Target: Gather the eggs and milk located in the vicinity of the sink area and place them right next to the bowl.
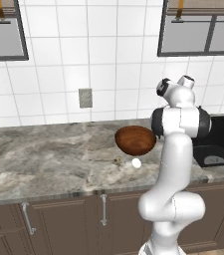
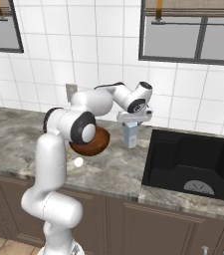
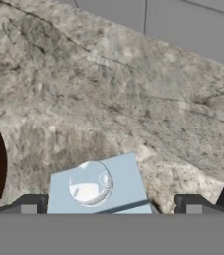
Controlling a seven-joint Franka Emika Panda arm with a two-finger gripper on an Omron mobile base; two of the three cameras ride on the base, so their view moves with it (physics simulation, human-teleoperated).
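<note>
End effector [image 2: 131,123]: jaws wide, empty, poised directly over milk, straddling it for a likely grasp.
Milk [image 2: 130,135]: upright on tabletop [image 2: 113,167], directly beneath.
Bowl [image 2: 89,142]: beside.

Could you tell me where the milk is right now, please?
In the right base view the milk stands on the counter between the bowl and the sink, directly beneath the open end effector.
</note>
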